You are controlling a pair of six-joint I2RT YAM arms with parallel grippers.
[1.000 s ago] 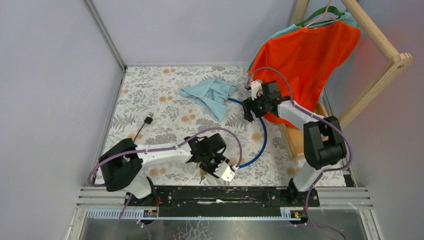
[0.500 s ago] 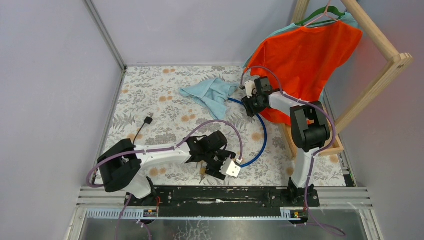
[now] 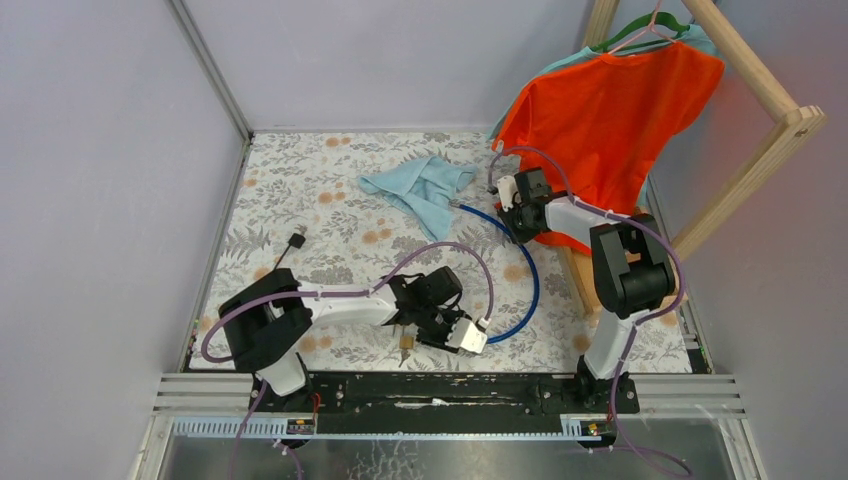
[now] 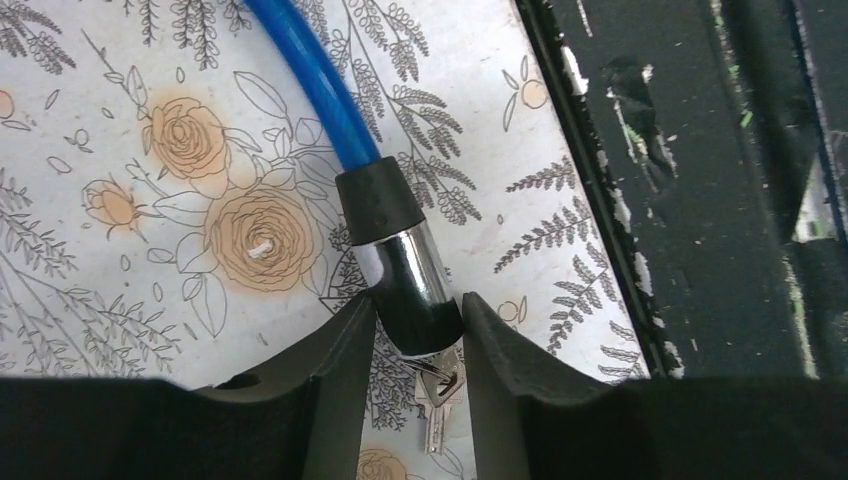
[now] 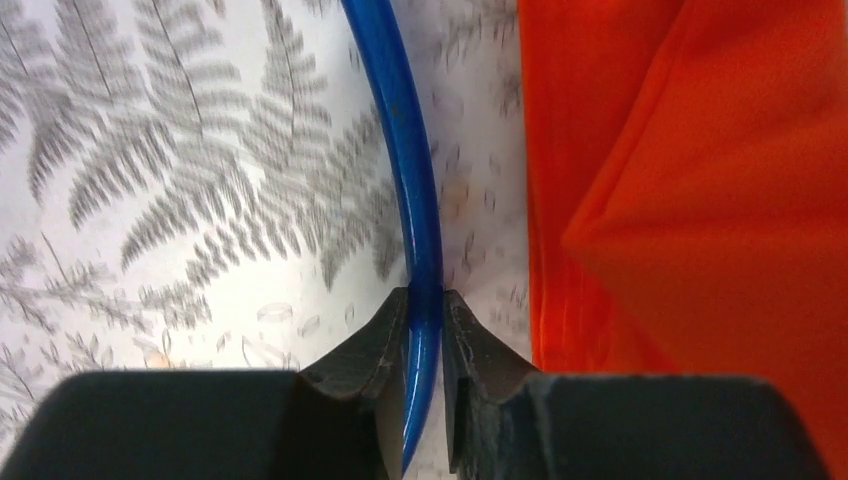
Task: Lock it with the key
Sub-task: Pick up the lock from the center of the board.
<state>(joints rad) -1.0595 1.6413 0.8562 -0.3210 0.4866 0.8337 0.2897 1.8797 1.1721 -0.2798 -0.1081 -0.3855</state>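
A blue cable point(image 3: 530, 275) curves across the flowered table. Its chrome and black lock head point(image 4: 398, 265) lies near the front edge. My left gripper point(image 4: 415, 312) is closing on the black end of that head, with both fingers at its sides. The small silver key point(image 4: 437, 405) hangs on a ring from the end of the head, between my left fingers; the key point(image 3: 404, 346) in the top view is another one, in a brass padlock. Farther back, my right gripper point(image 5: 425, 300) is shut on the blue cable point(image 5: 400, 130), right beside the orange shirt point(image 5: 700, 200).
A light blue cloth point(image 3: 420, 190) lies at the back middle. A black USB plug point(image 3: 296, 240) with its cord sits at the left. The orange shirt point(image 3: 610, 110) hangs from a wooden rack point(image 3: 770, 100) on the right. The black mounting rail point(image 4: 700, 200) runs close to the lock head.
My right gripper shifted toward the shirt and closed on the blue cable. My left gripper narrowed around the lock head, its wrist turning slightly.
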